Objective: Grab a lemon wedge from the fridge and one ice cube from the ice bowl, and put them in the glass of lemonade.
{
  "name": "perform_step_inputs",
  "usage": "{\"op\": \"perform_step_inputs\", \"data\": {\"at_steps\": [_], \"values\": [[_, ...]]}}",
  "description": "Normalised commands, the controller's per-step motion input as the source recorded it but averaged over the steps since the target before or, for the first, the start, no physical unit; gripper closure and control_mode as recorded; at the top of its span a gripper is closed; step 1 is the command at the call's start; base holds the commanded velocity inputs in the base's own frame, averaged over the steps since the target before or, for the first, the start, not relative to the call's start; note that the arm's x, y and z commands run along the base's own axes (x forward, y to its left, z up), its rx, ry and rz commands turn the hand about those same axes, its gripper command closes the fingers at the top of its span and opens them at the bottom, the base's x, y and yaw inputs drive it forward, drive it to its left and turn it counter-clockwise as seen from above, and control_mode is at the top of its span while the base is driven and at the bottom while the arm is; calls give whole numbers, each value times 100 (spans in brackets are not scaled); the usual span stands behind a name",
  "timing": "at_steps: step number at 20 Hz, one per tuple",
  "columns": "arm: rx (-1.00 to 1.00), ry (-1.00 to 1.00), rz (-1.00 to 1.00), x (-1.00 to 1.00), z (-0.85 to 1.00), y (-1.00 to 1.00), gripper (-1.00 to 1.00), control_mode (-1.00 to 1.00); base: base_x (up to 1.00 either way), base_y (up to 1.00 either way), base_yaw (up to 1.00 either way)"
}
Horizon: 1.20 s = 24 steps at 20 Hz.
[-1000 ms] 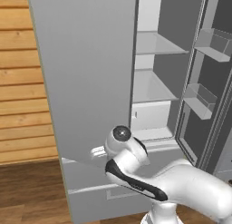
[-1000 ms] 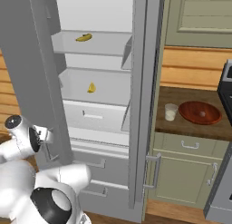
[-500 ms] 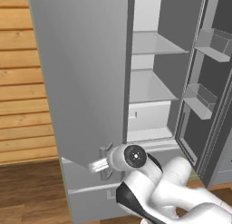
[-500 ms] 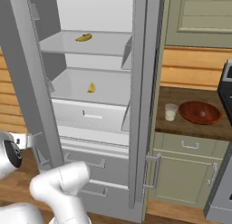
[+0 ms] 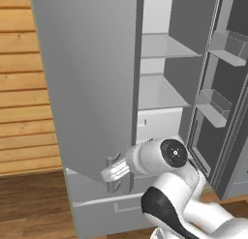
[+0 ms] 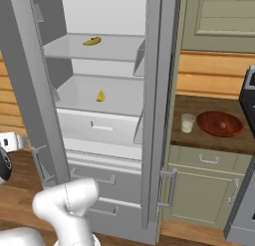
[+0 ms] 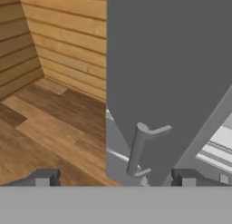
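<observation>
Wood-plank walls and a brown wooden floor framed the kitchen, with the fridge [image 6: 154, 90] standing tall and grey between the planks on the left and the beige cabinets [image 6: 199, 190] on the right. Both of its upper doors stood open. In the right base view the interior showed two pale shelves: a banana [image 6: 91, 41] lay on the upper one, and the lemon wedge [image 6: 100, 96] sat on the lower one, above a closed white drawer [image 6: 102, 126]. Grey freezer drawers with bar handles ran below.

To the right of the fridge, a brown tabletop [image 6: 199, 135] carried the glass of lemonade [image 6: 188, 123] near its left end and the ice bowl [image 6: 220, 123] just beside it on the right, the two apart but close. A dark appliance edge showed at the far right.

In the left base view the left door [image 5: 92, 78] swung out toward the camera, its bar handle [image 5: 115, 172] near the lower edge. The gripper [image 5: 115, 170] hung some way in front of that handle, low and to the left of the arm's wrist. From the hand view the handle [image 7: 137, 148] rose beyond the two dark fingertips [image 7: 43, 177], which stood far apart at either side of it without touching it, so the jaws were open and held nothing. The right door [image 5: 223, 88] showed its inner bins at the right side of the left base view.
</observation>
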Motion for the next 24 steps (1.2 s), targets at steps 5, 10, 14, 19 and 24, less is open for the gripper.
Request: {"op": "perform_step_inputs", "data": {"at_steps": [5,10,14,19,24], "values": [[-1,10,-2,-20,100,-26,-100,-100,0,0,0],[0,23,-21,-12,100,-70,-100,-100,0,0,0],[0,29,-32,0,100,-98,-100,-100,0,0,0],[21,32,-29,42,34,-98,-100,-100,0,0,0],[25,22,-17,100,11,-28,-100,-100,0,0,0]]}}
